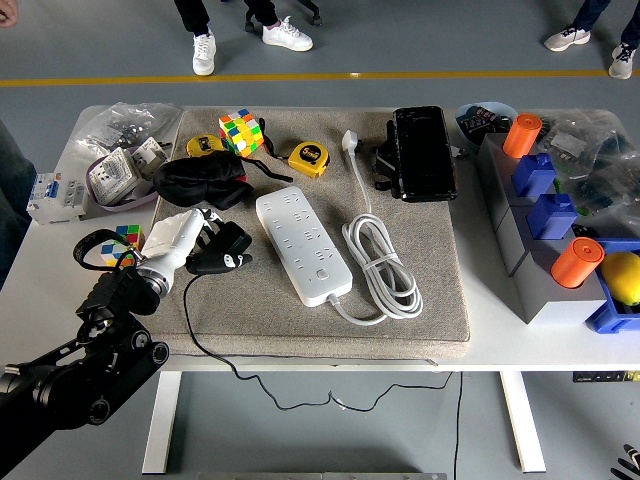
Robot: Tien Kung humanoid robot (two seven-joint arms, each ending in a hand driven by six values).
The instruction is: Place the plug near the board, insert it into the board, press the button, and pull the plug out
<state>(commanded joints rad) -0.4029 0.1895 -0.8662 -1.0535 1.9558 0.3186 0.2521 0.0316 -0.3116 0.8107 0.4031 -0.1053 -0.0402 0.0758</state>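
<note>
At the near left, the left hand (205, 240) is seen over the grey mat (420, 300) on the counter (40, 270), its fingers curled around the black plug (222, 254), though the exact grip is hard to make out. The plug's black cable (200, 345) is trailed toward the counter's near edge. Just to the right, the white power strip (302, 243) is laid on the mat, apart from the plug. Beyond the hand, a black pouch (200, 182) and a colour cube (240, 131) are seen.

Grey floor (400, 50) with a yellow line (420, 75) running past the far edge of the white table (520, 350), white legs underneath, and a grey mat (400, 320) covering most of it.
</note>
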